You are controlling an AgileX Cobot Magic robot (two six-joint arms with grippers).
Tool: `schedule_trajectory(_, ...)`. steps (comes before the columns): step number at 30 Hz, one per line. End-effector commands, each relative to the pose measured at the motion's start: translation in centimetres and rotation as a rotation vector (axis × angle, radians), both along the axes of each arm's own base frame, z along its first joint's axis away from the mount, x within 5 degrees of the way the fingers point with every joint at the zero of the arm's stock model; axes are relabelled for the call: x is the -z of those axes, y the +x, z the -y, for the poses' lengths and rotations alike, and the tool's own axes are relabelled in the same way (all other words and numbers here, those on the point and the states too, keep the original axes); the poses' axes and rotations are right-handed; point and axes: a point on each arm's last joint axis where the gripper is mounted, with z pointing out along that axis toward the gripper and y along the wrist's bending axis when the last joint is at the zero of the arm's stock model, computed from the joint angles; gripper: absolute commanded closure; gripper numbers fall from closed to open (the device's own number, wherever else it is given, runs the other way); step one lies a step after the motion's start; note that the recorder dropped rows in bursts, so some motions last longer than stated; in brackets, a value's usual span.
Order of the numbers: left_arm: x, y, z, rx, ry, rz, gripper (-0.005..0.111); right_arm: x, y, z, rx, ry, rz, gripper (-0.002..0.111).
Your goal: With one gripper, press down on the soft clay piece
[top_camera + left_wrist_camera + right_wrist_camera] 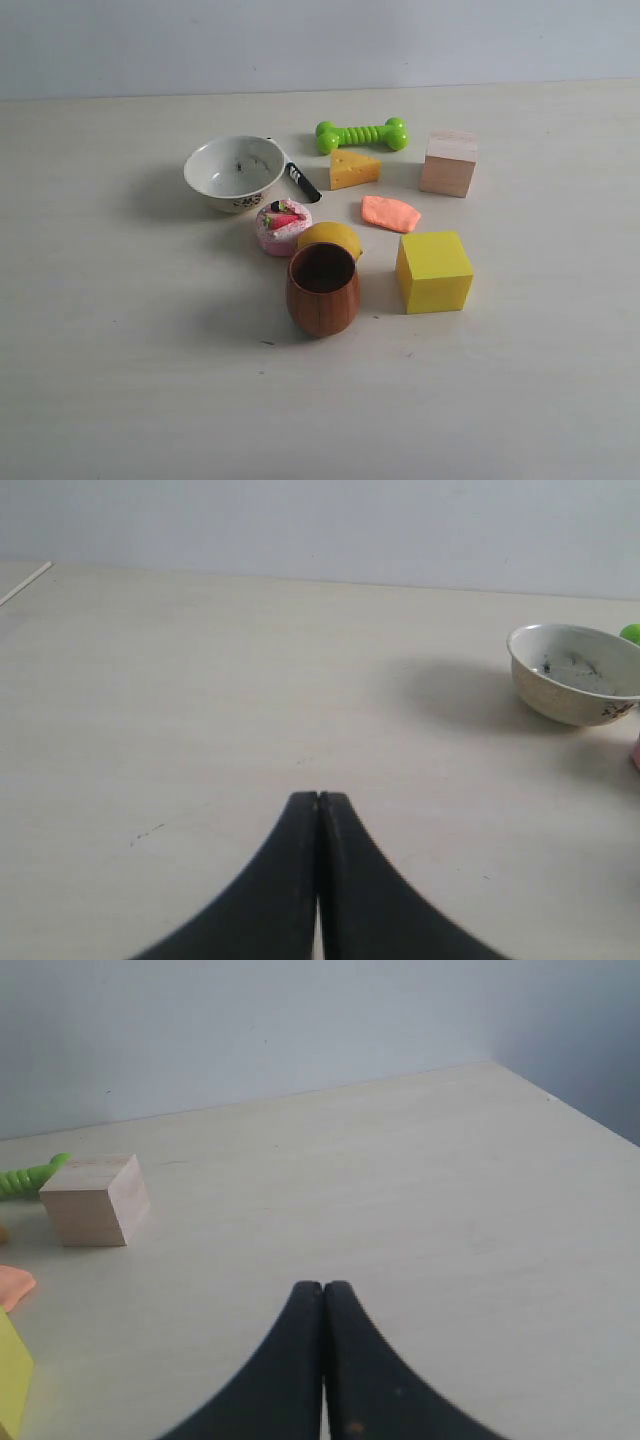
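Note:
The soft clay piece (390, 213) is a flat salmon-orange blob lying on the table between the cheese wedge and the yellow cube (433, 271). A sliver of the clay piece (14, 1285) shows at the edge of the right wrist view. Neither arm appears in the exterior view. My left gripper (318, 798) is shut and empty over bare table, far from the clay. My right gripper (323, 1286) is also shut with nothing between its dark fingers, well apart from the clay.
Around the clay stand a wooden block (448, 163), a cheese wedge (354, 169), a green dumbbell toy (361, 134), a white bowl (235, 173), a pink cake toy (283, 227), a brown cup (322, 289) and a black marker (302, 181).

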Motion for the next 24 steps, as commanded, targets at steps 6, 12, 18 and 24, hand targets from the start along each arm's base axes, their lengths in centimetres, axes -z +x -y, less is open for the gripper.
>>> schedule_trajectory(6, -0.2, 0.0, 0.0, 0.002, -0.011, 0.022, 0.107, -2.1, 0.3, 0.0, -0.009, -0.043, 0.245, 0.108)
schedule_trajectory(12, -0.2, 0.0, 0.0, 0.002, -0.011, 0.022, 0.107, -5.3, -0.2, -0.2, -0.02, -0.102, 0.595, 0.108)
schedule_trajectory(18, -0.2, 0.0, 0.0, 0.002, -0.011, 0.022, 0.107, -5.8, -0.4, -0.3, -0.022, -0.111, 0.652, 0.108)
schedule_trajectory(24, -0.2, 0.0, 0.0, 0.002, -0.011, 0.022, 0.107, -6.5, -0.8, -0.3, -0.027, -0.103, 0.74, 0.108)
